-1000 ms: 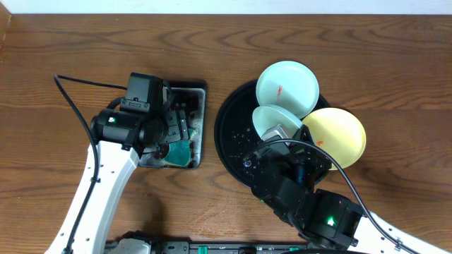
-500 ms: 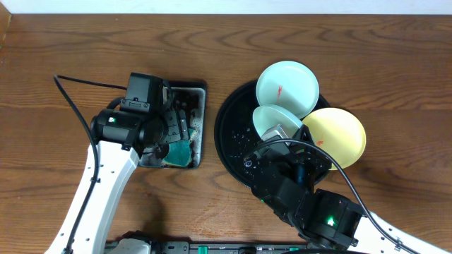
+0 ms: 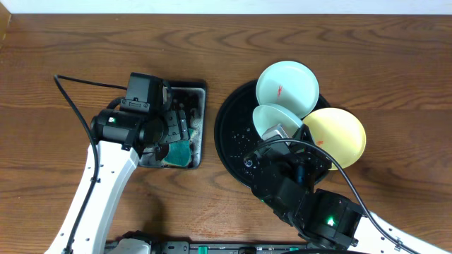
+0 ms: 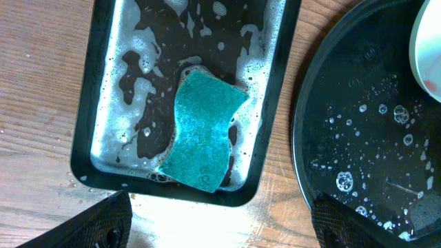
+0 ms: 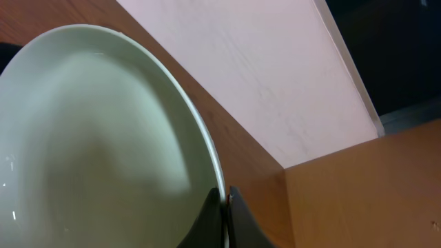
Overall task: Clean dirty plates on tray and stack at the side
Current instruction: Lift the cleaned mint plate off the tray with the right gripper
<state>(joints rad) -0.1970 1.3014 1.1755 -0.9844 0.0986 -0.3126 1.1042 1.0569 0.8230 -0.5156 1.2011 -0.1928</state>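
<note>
the overhead view shows the round black tray (image 3: 227,134) on the wooden surface (image 3: 381,49). a mint plate (image 3: 286,86) with a red smear lies over its far rim, and a yellow plate (image 3: 339,137) with a small red mark overlaps its right rim. a second mint plate (image 3: 270,120) sits tilted above the tray at the right tool (image 5: 226,201). only the right wrist view shows that tool clenched on the plate's rim, the edge pinched between dark fingers. the left wrist view shows more fully the teal sponge (image 4: 203,131) lying in foamy water in the sponge tray (image 4: 81,148), bubbles on the black tray, and the left tool (image 4: 220,224) spread wide, grasping nothing.
</note>
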